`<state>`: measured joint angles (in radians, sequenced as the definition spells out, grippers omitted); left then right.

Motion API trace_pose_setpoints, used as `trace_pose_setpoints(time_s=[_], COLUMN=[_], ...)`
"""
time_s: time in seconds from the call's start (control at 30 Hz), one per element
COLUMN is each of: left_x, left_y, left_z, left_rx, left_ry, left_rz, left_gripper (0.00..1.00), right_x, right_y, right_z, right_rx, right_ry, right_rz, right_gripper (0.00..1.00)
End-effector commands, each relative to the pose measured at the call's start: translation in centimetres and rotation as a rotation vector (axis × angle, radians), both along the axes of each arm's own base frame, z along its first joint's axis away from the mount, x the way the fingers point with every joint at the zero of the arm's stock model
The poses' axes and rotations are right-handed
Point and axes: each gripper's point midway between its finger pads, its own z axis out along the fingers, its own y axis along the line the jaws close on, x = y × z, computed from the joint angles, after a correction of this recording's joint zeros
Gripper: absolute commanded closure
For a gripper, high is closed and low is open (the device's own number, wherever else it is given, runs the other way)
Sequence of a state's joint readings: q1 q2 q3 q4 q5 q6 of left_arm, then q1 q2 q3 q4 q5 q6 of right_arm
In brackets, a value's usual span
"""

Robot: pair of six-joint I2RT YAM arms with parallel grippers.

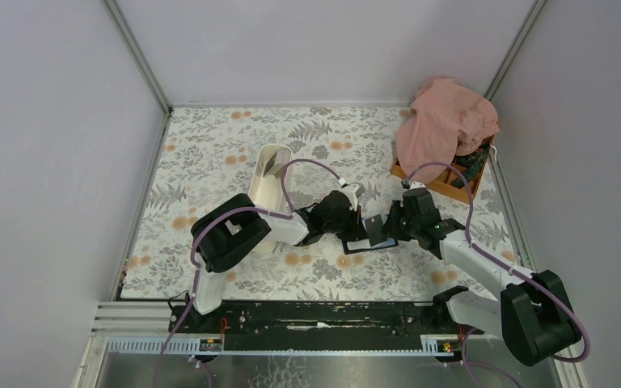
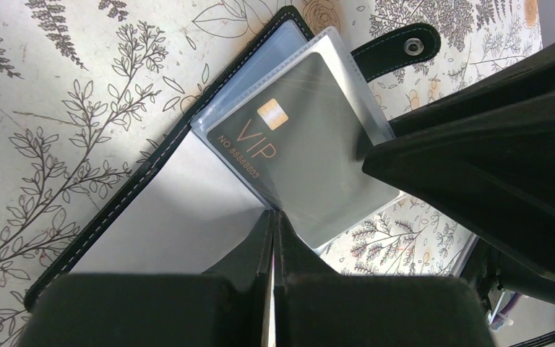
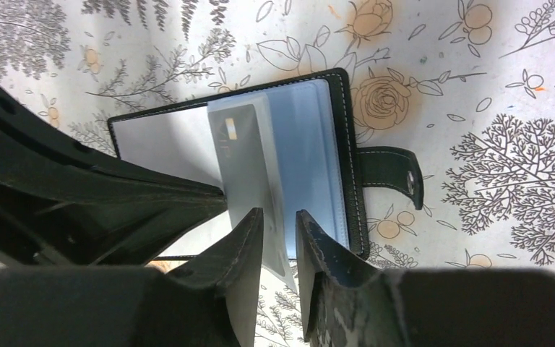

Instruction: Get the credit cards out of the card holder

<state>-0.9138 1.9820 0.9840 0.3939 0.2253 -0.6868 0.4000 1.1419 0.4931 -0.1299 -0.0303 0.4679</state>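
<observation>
The card holder (image 1: pixel 369 239) lies open on the floral cloth, black with white stitching (image 2: pixel 152 166) (image 3: pixel 347 144) and a snap strap (image 3: pixel 394 177). One clear sleeve stands raised from it, with a grey credit card (image 2: pixel 289 144) (image 3: pixel 242 159) marked VIP inside. My left gripper (image 2: pixel 273 215) is shut, its tips against the sleeve's lower edge near the fold. I cannot tell whether it pinches the plastic. My right gripper (image 3: pixel 280 217) is open a little, one finger on each side of the raised sleeve's near edge and not touching it. Both grippers meet over the holder (image 1: pixel 376 228).
A long white tray (image 1: pixel 271 182) stands left of the grippers. An orange compartment box (image 1: pixel 451 186) sits at the back right, half under a pink cloth (image 1: pixel 446 121). Grey walls close in the table on three sides.
</observation>
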Motion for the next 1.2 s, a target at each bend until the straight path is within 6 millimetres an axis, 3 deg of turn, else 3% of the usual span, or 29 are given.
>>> trace_pose_setpoints(time_s=[0.0,0.17,0.4,0.53,0.67,0.77,1.0,1.17], left_x=[-0.3,-0.2,-0.3,-0.3,-0.3,-0.5,-0.6,-0.6], left_y=[0.0,0.1,0.1,0.1,0.2,0.3,0.5,0.7], left_z=[0.1,0.2,-0.2,-0.3,-0.4,-0.6,-0.6,-0.8], left_rx=[-0.019,-0.018,-0.015,-0.015,-0.014,-0.010,-0.006,0.001], left_ry=[0.001,-0.002,0.007,0.008,0.009,0.013,0.015,0.016], left_rz=[-0.005,-0.002,-0.005,-0.005,-0.004,-0.005,-0.003,-0.001], left_gripper=[1.00,1.00,1.00,1.00,1.00,1.00,1.00,1.00], right_x=[0.2,-0.1,-0.2,-0.8,-1.2,-1.3,-1.6,-1.5], right_y=[0.8,1.1,2.2,3.9,4.5,4.8,6.5,6.9], right_z=[1.4,1.2,2.8,4.1,4.4,4.5,4.6,4.1], right_rx=[0.035,0.053,0.119,0.194,0.199,0.214,0.258,0.243], right_ry=[-0.025,-0.016,-0.047,-0.061,-0.064,-0.066,-0.052,-0.046], right_rz=[0.025,0.028,0.070,0.139,0.168,0.180,0.229,0.227], right_gripper=[0.70,0.74,1.00,0.97,0.74,0.67,0.77,0.77])
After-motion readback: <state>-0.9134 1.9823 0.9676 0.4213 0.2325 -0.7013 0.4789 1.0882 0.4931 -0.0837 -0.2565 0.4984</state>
